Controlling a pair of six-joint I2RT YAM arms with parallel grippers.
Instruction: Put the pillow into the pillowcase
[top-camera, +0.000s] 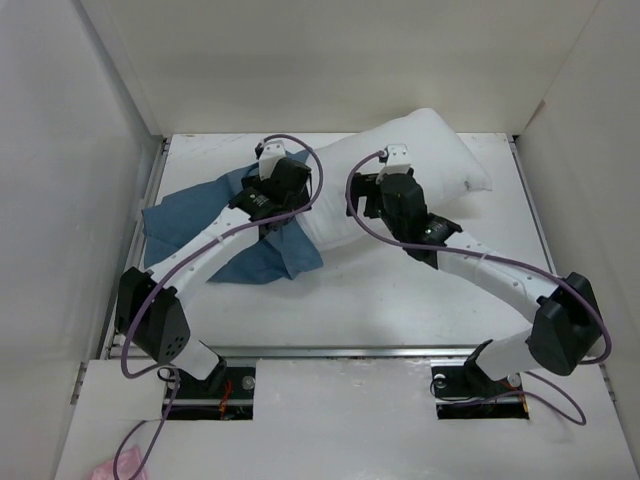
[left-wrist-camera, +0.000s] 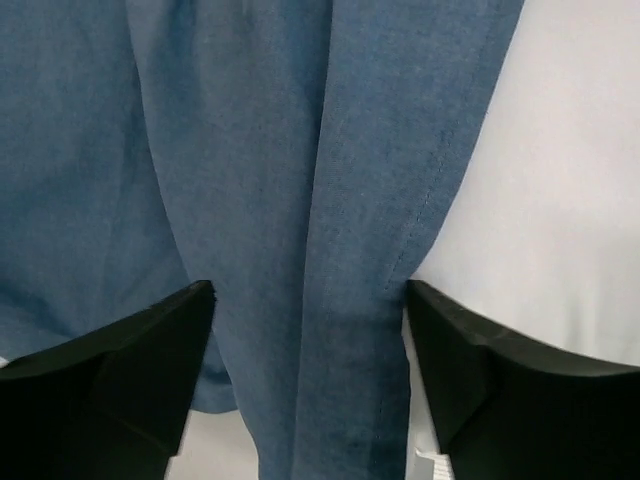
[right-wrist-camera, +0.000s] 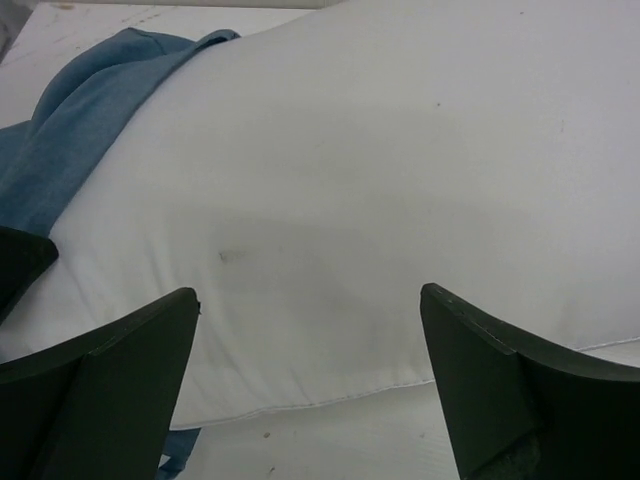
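The plump white pillow (top-camera: 430, 155) lies at the back middle of the table, its left end under the blue pillowcase (top-camera: 185, 215), which spreads wrinkled to the left. My left gripper (top-camera: 268, 150) hangs over the pillowcase's edge where it meets the pillow. In the left wrist view its jaws stand apart above folded blue cloth (left-wrist-camera: 300, 250), with the white pillow (left-wrist-camera: 560, 200) at the right. My right gripper (top-camera: 398, 155) is open over the pillow's middle. The right wrist view shows the pillow (right-wrist-camera: 400, 180) between spread fingers, its seam near the table, the pillowcase (right-wrist-camera: 80, 130) at the upper left.
White walls (top-camera: 60, 150) enclose the table on the left, back and right. The bare white tabletop (top-camera: 400, 300) runs in front of the pillow. A blue flap (top-camera: 290, 255) of the pillowcase lies under the left arm. Purple cables loop over both wrists.
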